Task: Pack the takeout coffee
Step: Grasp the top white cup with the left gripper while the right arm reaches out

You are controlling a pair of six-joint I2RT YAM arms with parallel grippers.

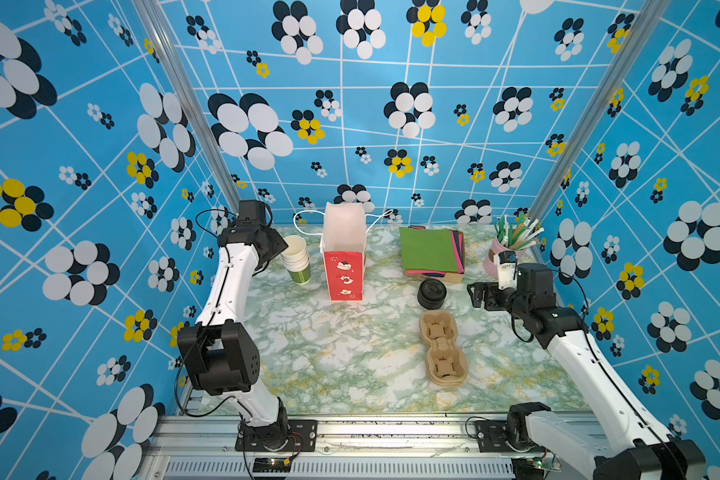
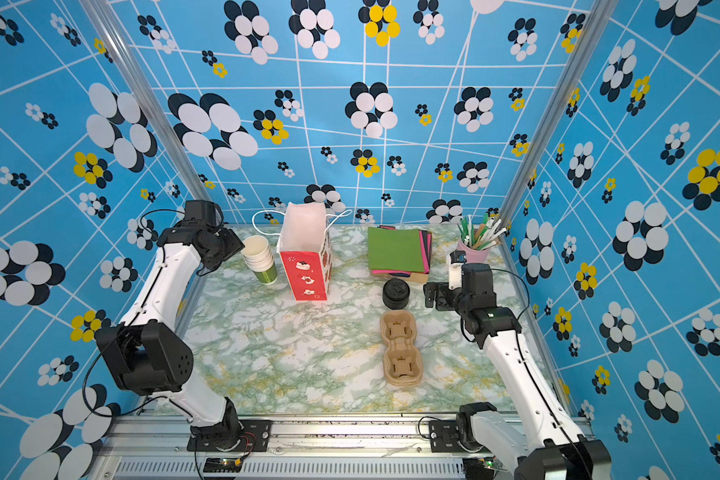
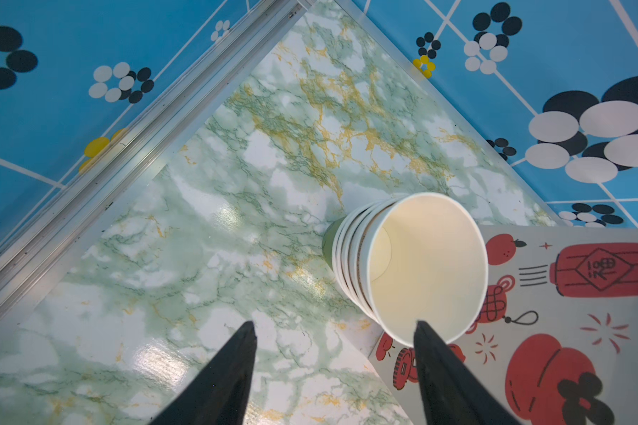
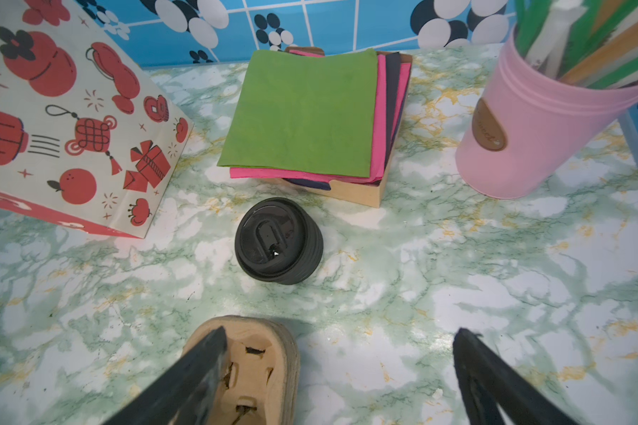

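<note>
The takeout coffee is out of view in every frame. A nested stack of lidless cream-and-green cups stands at the back left, beside the red-and-white paper bag. My left gripper hovers over that stack, open, with one fingertip at the top cup's rim and the other over bare table. A stack of black lids sits right of centre. My right gripper is open and empty, just right of the lids.
A brown pulp two-cup carrier lies in front of the lids, partly under one right finger in the right wrist view. Coloured napkins in a box and a pink tub of straws stand at the back right. Blue patterned walls close in three sides.
</note>
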